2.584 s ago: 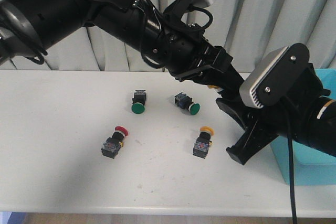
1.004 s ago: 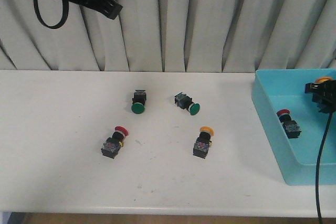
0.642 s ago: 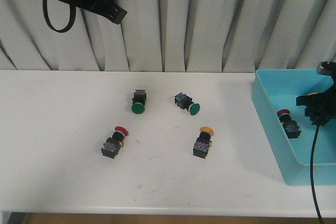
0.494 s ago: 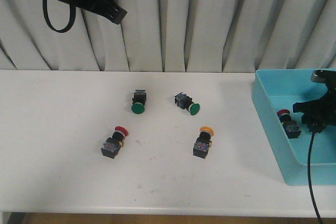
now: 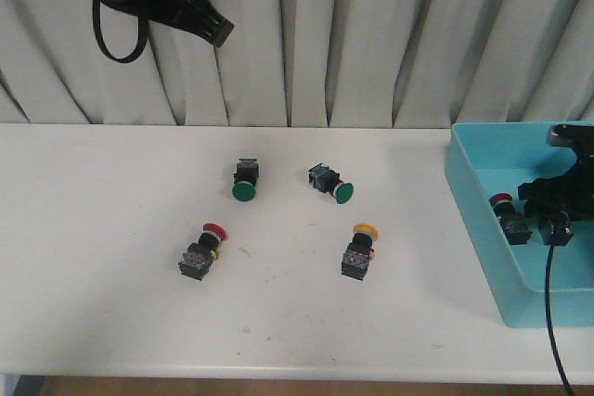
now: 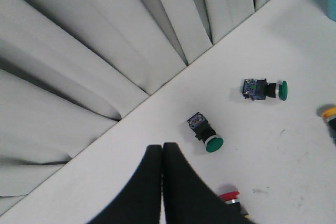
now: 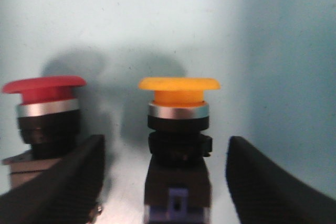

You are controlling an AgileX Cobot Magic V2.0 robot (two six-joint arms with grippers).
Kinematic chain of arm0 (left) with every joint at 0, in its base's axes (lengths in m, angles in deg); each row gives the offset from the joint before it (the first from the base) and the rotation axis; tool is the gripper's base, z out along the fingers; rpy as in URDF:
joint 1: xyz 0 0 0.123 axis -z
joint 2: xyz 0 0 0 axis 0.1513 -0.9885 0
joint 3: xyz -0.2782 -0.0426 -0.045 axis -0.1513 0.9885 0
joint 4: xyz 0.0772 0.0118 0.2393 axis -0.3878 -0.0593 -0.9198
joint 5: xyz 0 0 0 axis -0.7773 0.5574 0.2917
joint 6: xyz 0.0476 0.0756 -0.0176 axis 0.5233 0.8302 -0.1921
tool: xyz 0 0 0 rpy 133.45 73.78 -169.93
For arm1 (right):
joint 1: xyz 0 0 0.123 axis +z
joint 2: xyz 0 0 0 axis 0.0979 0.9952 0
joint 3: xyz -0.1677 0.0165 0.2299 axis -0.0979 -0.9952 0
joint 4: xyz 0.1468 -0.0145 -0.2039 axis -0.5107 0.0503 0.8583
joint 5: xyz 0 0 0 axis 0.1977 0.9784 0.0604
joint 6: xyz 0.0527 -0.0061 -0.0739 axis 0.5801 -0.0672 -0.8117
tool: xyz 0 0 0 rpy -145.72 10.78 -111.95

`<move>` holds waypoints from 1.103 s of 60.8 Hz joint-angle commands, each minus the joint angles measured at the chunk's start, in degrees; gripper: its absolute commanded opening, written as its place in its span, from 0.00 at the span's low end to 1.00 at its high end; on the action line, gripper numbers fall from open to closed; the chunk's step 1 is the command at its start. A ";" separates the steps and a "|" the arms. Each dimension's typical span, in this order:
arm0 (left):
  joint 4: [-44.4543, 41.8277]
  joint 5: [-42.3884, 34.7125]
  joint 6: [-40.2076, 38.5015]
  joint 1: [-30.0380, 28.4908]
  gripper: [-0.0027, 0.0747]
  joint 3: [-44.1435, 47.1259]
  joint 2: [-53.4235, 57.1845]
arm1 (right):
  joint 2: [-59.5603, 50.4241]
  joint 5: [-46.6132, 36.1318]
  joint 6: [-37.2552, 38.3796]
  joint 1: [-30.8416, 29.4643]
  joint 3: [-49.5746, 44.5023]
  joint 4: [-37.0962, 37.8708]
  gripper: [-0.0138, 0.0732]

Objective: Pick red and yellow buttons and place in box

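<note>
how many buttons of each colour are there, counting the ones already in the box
red: 2, one on the table, one in the box
yellow: 2, one on the table, one in the box
green: 2, both on the table
total: 6

Even, soft indoor light; no glare.
Buttons on the table [image 5: 111,229] cast faint, short shadows. In the right wrist view, the right gripper [image 7: 165,182] fingers [image 7: 68,182] are blurred; beyond them the red button [image 7: 44,108] and yellow button [image 7: 178,114] look soft, throwing diffuse shadows.
</note>
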 commanded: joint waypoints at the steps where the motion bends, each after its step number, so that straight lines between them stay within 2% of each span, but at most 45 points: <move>1: -1.06 -2.41 -0.77 0.14 0.03 -1.24 2.26 | -6.60 -0.38 -0.74 -0.15 1.68 -0.63 0.78; 15: -1.06 -3.55 -0.77 0.14 0.03 -1.24 2.26 | -20.45 0.86 -3.38 -0.15 1.68 -7.58 0.76; 28: -1.06 -3.88 -0.77 0.14 0.03 -1.24 2.26 | -37.07 3.37 -14.48 0.28 1.68 -23.70 0.75; 33: -1.06 -3.93 -0.77 0.14 0.03 -1.24 2.26 | -43.33 4.55 -17.13 2.12 1.68 -26.58 0.74; 42: -1.06 -4.06 -3.04 0.14 0.03 -1.24 2.26 | -53.96 3.59 -17.14 10.61 -0.18 -24.90 0.71; 53: -1.06 -4.60 -3.76 0.14 0.03 -1.24 2.26 | -67.27 -2.11 -13.51 18.66 -8.57 -16.32 0.61; 61: -0.10 -4.68 -3.75 0.14 0.03 -1.24 2.26 | -75.47 -9.21 -4.15 20.05 -17.62 -10.76 0.46; 67: 1.41 -4.87 -3.75 0.14 0.03 -1.24 2.26 | -79.60 -12.30 -1.39 20.05 -24.39 -9.28 0.28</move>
